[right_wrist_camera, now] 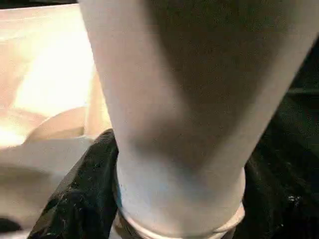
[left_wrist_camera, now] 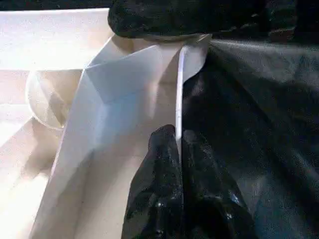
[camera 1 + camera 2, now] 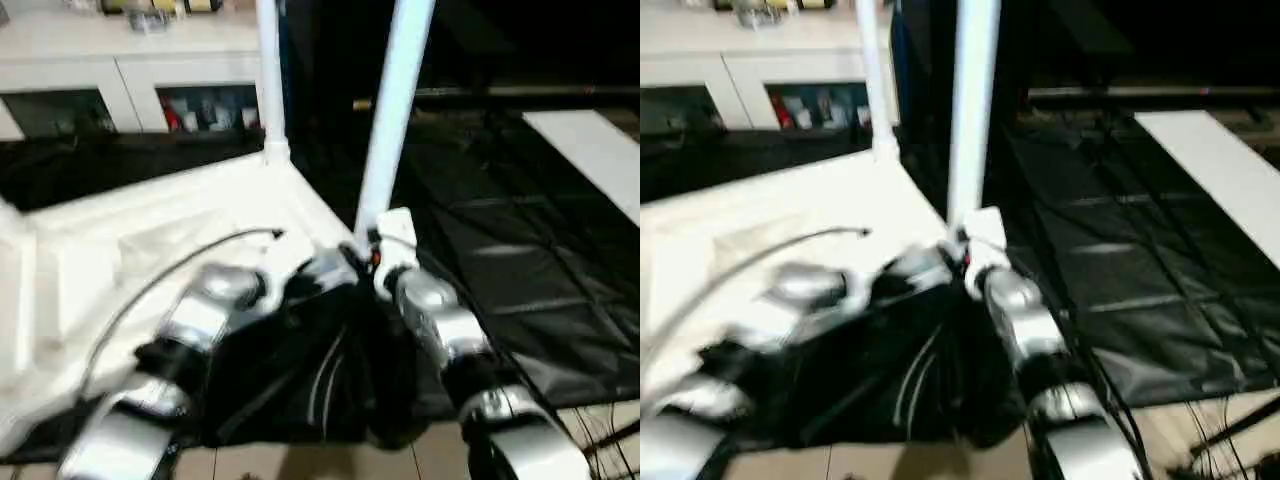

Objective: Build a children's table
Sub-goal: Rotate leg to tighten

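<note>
Two end effectors gripped: left end effector (image 2: 179,149) pinched the tabletop (image 3: 150,230) rim, right end effector (image 3: 372,255) clasped a leg (image 3: 392,120), which might tilt if twisted off-axis.

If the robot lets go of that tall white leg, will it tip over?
Probably not right away: the near leg stands upright with its base in the tabletop's corner, like the far leg. It looks tall and thin, so a sideways push could wobble it. The right gripper wraps its base.
</note>
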{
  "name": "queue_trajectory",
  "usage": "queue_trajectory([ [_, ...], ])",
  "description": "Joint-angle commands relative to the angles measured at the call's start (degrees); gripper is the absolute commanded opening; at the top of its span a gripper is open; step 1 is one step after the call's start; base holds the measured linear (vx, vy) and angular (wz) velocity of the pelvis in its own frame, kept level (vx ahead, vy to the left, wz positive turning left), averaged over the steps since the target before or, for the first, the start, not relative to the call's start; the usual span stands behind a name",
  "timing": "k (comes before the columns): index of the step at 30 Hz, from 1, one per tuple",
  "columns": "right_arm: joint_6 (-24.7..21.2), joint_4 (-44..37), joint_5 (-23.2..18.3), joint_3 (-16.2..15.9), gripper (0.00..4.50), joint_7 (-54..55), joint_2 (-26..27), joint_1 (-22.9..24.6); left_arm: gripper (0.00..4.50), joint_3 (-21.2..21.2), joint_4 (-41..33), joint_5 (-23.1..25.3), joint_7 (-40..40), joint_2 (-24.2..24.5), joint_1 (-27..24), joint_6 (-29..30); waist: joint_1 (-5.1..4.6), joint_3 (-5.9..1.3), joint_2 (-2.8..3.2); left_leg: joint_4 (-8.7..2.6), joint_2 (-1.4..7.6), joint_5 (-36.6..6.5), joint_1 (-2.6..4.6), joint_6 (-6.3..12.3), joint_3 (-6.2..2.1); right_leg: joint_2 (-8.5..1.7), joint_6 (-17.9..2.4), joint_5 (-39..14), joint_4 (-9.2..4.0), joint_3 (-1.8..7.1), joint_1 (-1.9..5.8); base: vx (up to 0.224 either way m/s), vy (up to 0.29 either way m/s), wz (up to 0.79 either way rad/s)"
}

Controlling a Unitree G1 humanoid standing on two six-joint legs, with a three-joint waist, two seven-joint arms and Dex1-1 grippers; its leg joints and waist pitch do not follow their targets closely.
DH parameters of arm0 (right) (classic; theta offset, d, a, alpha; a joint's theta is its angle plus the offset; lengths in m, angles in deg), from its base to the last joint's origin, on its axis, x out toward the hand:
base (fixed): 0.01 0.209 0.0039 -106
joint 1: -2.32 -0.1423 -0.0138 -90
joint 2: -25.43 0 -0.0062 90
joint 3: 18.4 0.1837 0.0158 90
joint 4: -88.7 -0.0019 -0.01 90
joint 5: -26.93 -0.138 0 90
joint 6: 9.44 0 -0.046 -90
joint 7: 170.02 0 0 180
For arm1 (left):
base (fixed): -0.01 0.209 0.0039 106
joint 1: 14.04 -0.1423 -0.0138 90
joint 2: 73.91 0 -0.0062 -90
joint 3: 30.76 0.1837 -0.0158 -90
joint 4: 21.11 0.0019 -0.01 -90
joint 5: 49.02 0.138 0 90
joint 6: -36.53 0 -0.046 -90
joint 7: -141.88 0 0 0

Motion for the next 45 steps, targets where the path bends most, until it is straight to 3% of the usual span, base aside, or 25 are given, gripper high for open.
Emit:
queue_trajectory([
  [1, -0.81, 4.29, -0.35, -2.16, 2.73, 0.28, 4.96, 0.44, 0.00, -2.50, 4.49, 0.54, 9.99, -2.83, 1.64, 0.98, -0.34, -2.81, -0.77, -4.20, 2.63, -19.86, 1.69, -0.86, -1.93, -4.46, -7.45, -28.08, -6.37, 2.37, 0.62, 0.000, 0.000, 0.00],
  [4, 0.19, 5.96, 0.26, -2.52, 2.73, 1.14, 5.86, -0.46, 0.00, -2.54, 5.52, 0.84, 11.02, -3.74, 2.36, 1.43, -0.40, -2.68, -0.95, -4.45, 2.76, -20.54, 1.35, -0.31, -2.10, -4.63, -7.03, -28.97, -6.41, 2.12, 0.79, 0.000, 0.000, 0.00],
  [5, 0.43, 6.28, 0.12, -2.31, 2.73, 1.07, 6.03, -0.60, 0.00, -2.56, 5.56, 0.82, 11.00, -3.79, 2.43, 1.44, -0.43, -2.70, -0.79, -4.49, 2.74, -21.12, 1.49, -0.28, -2.19, -4.65, -6.75, -29.75, -6.49, 2.02, 0.73, 0.000, 0.000, 0.00],
  [6, 0.33, 6.31, -0.37, -1.94, 2.73, 0.43, 6.17, -0.60, 0.00, -2.60, 5.47, 0.81, 11.04, -3.84, 2.45, 1.53, -0.45, -2.66, -1.08, -4.53, 2.78, -21.42, 1.50, -0.18, -2.17, -4.67, -6.57, -30.08, -6.61, 2.01, 0.66, 0.000, 0.000, 0.00],
  [8, 0.43, 6.18, -1.68, -0.67, 2.73, -1.13, 6.43, -0.59, 0.00, -2.27, 5.06, 1.01, 10.46, -3.36, 2.26, 0.80, -0.49, -2.69, -1.06, -4.66, 2.87, -22.22, 1.45, -0.16, -2.33, -4.82, -6.10, -30.85, -6.64, 2.00, 0.67, 0.000, 0.000, 0.00],
  [9, 0.96, 6.07, -1.90, -0.14, 3.29, -1.45, 6.48, -0.62, 0.00, -1.82, 5.16, 1.31, 9.82, -2.94, 2.14, -0.45, -0.50, -2.73, -0.98, -4.77, 2.92, -21.89, 1.34, -0.13, -2.35, -4.81, -6.12, -30.23, -6.62, 1.98, 0.73, 0.000, 0.000, 0.00],
  [12, 2.02, 6.20, -2.10, 0.57, 3.45, -1.96, 6.38, -0.83, 0.00, -1.48, 5.55, 1.74, 8.96, -2.43, 2.01, -1.36, -0.55, -2.83, -0.97, -4.95, 2.96, -21.39, 1.08, 0.11, -2.34, -4.88, -6.38, -28.40, -6.49, 2.02, 0.93, 0.000, 0.000, 0.00],
  [13, 2.58, 5.76, -1.96, 0.34, 3.65, -2.58, 5.87, -0.82, 0.00, -1.43, 5.16, 1.78, 8.15, -2.03, 1.66, -1.24, -1.18, -2.72, -0.91, -5.34, 2.92, -21.25, 0.33, -0.06, -2.66, -4.87, -6.40, -27.93, -6.28, 1.79, 1.48, 0.000, 0.000, 0.00],
  [16, 3.53, 2.84, -0.78, -0.82, 3.90, -4.27, 3.86, -0.04, 0.00, -1.06, 3.50, 1.55, 5.07, -0.57, 0.49, -1.87, -1.88, -2.97, -0.86, -5.43, 3.07, -21.18, 0.23, -0.13, -2.76, -4.85, -7.14, -25.54, -6.18, 1.54, 1.74, 0.000, 0.000, 0.00],
  [18, 4.38, 0.28, 0.59, -2.35, 4.01, -5.61, 2.06, 0.85, 0.00, -0.88, 2.26, 1.27, 3.18, 0.40, -0.31, -2.03, -1.71, -2.93, -1.03, -5.25, 3.08, -20.72, 0.45, 0.27, -2.52, -4.95, -8.03, -24.64, -6.26, 1.65, 1.49, 0.000, 0.000, 0.00],
  [19, 4.89, -4.10, 0.95, -3.77, 4.01, -9.38, -0.41, 2.63, 0.00, -0.49, 0.69, 1.11, 0.42, 1.99, -1.34, -3.11, -1.44, -3.11, -1.26, -4.97, 3.12, -18.49, 0.37, 1.13, -2.18, -4.99, -8.72, -21.95, -6.09, 1.91, 1.58, 0.000, 0.000, 0.00],
  [21, 4.87, -6.74, 0.94, -4.61, 4.01, -12.38, -1.90, 3.75, 0.00, -0.35, 0.01, 1.08, -0.80, 2.95, -1.82, -3.60, -1.11, -3.29, -1.25, -4.72, 3.14, -15.72, 0.21, 2.35, -1.98, -4.89, -9.58, -18.67, -5.65, 1.96, 1.75, 0.000, 0.000, 0.00],
  [24, 5.54, -11.68, 1.03, -5.83, 4.01, -19.13, -5.78, 6.18, 0.00, 0.12, -1.42, 0.69, -4.61, 5.67, -3.07, -6.17, -0.83, -3.29, -1.32, -4.51, 3.11, -14.59, 0.14, 3.10, -1.77, -4.83, -9.60, -18.37, -5.67, 1.94, 1.71, 0.000, 0.000, 0.00],
  [25, 6.28, -12.93, 0.88, -6.11, 4.01, -21.71, -7.36, 6.91, 0.00, 0.33, -2.01, 0.44, -6.38, 6.79, -3.62, -7.79, -0.62, -3.57, -1.30, -4.36, 3.09, -12.14, 0.10, 3.73, -1.66, -4.77, -10.06, -15.38, -5.35, 1.83, 1.99, 0.000, 0.000, 0.00],
  [30, 7.18, -18.63, -3.39, -6.99, 4.01, -35.08, -14.56, 10.36, 0.00, 0.71, -8.46, -2.83, -17.70, 12.26, -7.45, -10.85, -0.07, -3.64, -0.96, -4.17, 3.51, -9.34, 0.11, 4.90, -1.52, -4.73, -12.44, -9.47, -4.57, 1.62, 2.23, 0.000, 0.000, 0.00],
  [33, 6.39, -21.13, -4.86, -8.33, 4.01, -40.48, -16.64, 11.78, 0.00, 0.83, -10.08, -3.79, -20.33, 13.77, -8.27, -11.30, 0.12, -3.72, -0.37, -4.19, 3.71, -8.87, 0.40, 5.42, -1.42, -4.22, -14.11, -4.95, -4.01, 1.41, 2.14, 0.000, 0.000, 0.00],
  [37, 5.51, -23.02, -5.58, -10.03, 4.01, -46.12, -18.31, 12.98, 0.00, 0.01, -12.00, -6.27, -22.96, 14.22, -9.20, -11.41, 0.43, -3.58, -0.37, -4.22, 3.75, -10.11, 0.48, 4.72, -1.25, -4.38, -15.08, -5.42, -4.07, 1.42, 2.11, 0.000, 0.000, 0.00],
  [40, 7.35, -21.86, -4.54, -11.59, 4.01, -48.00, -18.10, 12.72, 0.00, -1.43, -12.97, -9.38, -25.17, 13.43, -9.86, -11.20, 0.49, -3.46, -0.50, -4.29, 3.61, -11.35, 0.36, 3.52, -1.36, -4.62, -14.44, -8.67, -4.27, 1.48, 2.27, 0.000, 0.000, 0.00],
  [45, 8.34, -20.05, -3.88, -11.83, 4.01, -47.28, -17.22, 11.60, 0.00, -1.65, -12.58, -9.86, -26.09, 13.42, -10.37, -11.56, 0.39, -3.48, -0.49, -4.29, 3.64, -11.26, 0.48, 3.21, -1.38, -4.54, -14.02, -9.17, -4.33, 1.57, 2.12, 0.000, 0.000, 0.00],
])
